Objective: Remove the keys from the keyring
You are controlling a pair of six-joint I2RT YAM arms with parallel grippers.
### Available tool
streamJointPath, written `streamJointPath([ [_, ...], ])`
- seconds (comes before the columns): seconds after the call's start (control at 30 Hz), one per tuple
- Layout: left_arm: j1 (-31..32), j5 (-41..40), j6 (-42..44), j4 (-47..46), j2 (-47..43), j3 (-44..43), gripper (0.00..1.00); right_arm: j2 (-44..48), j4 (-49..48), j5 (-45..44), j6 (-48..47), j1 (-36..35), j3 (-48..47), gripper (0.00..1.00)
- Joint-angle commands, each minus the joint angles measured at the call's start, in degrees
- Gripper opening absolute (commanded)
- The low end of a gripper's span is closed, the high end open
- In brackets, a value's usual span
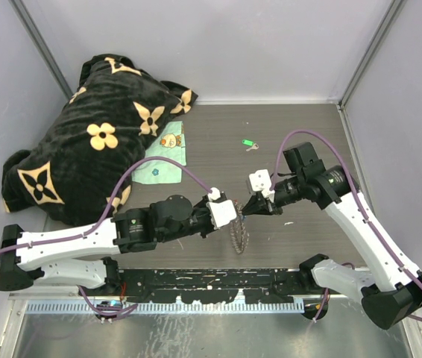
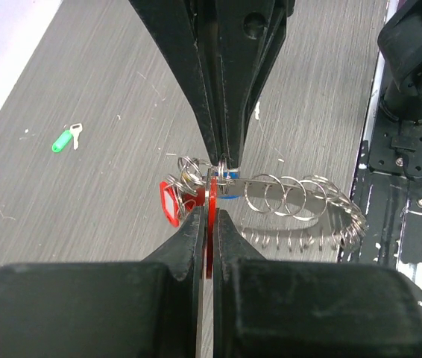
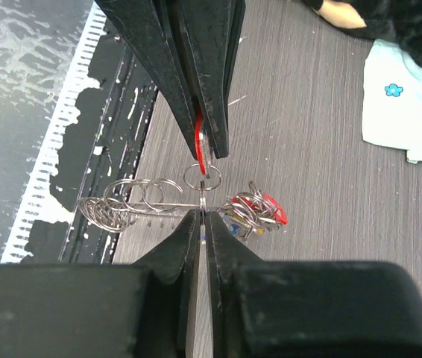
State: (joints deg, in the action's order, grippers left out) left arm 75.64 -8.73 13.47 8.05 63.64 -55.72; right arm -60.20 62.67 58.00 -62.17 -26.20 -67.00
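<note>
Left tool (image 2: 208, 215): closed, pinching a red key tag (image 2: 210, 231) edge-on between its fingers. Right tool (image 3: 202, 215): fingers drawn almost together on the keyring (image 3: 133, 203), gripping it at a small loop on the rim. The keyring is held off the desk (image 1: 308, 134) between the two tools, which meet tip to tip over the near middle. Other keys (image 3: 256, 210) are bunched at one end of it. A green-tagged key (image 1: 249, 143) lies well apart on the desk. A black flowered blanket (image 1: 99, 134) covers the far left.
</note>
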Motion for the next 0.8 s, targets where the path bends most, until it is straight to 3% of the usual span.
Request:
streamJointPath([
  [0.0,0.19,-0.86,1.29,-2.22,-0.87,-3.67,0.00,1.84,-3.07,5.60,1.00,1.21,0.69,0.15],
  [0.43,0.21,-0.09,1.12,-2.36,-2.08,-4.63,0.00,4.17,-5.27,12.37,4.11,6.27,3.36,0.27],
  [0.77,0.21,1.31,0.64,-2.20,-1.73,-6.00,0.00,5.52,-8.01,19.62,6.68,7.91,8.85,0.30],
])
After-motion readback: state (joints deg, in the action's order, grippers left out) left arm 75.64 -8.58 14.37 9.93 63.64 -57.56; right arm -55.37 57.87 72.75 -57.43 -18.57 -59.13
